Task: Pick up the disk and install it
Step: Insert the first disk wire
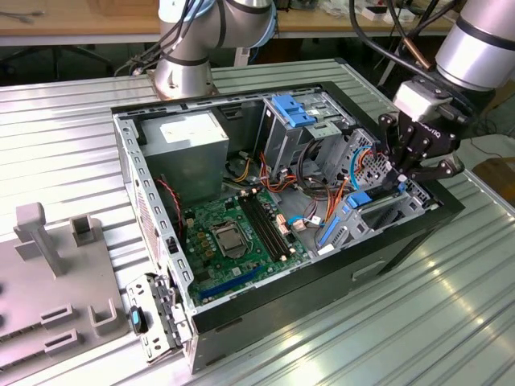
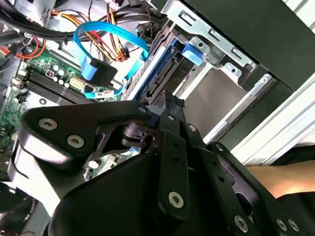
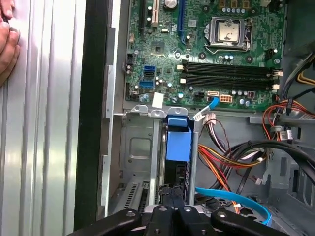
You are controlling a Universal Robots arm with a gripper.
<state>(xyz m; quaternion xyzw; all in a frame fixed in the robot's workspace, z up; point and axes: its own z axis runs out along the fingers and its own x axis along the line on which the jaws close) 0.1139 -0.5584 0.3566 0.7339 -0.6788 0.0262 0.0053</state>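
Observation:
The disk (image 3: 178, 142), edged by a blue plastic frame, stands on edge inside the drive bay at the corner of the open computer case (image 1: 386, 241) on the exterior view's right. Its blue edge (image 2: 162, 69) shows beside a silver bay wall, and a blue part of it (image 1: 358, 199) shows in the exterior view. My black gripper (image 1: 399, 182) hangs over that bay. The fingertips (image 3: 170, 192) sit tight together at the disk's near end, with nothing clamped between them. In the second wrist view the gripper (image 2: 171, 101) meets the disk's dark edge.
The green motherboard (image 1: 233, 233) lies mid-case, with a grey power supply box (image 1: 189, 133) behind it. Blue, orange and red cables (image 2: 98, 54) loop beside the bay. A person's hand (image 3: 6, 39) rests on the ribbed metal table. Grey fixtures (image 1: 48, 273) stand at the exterior view's left.

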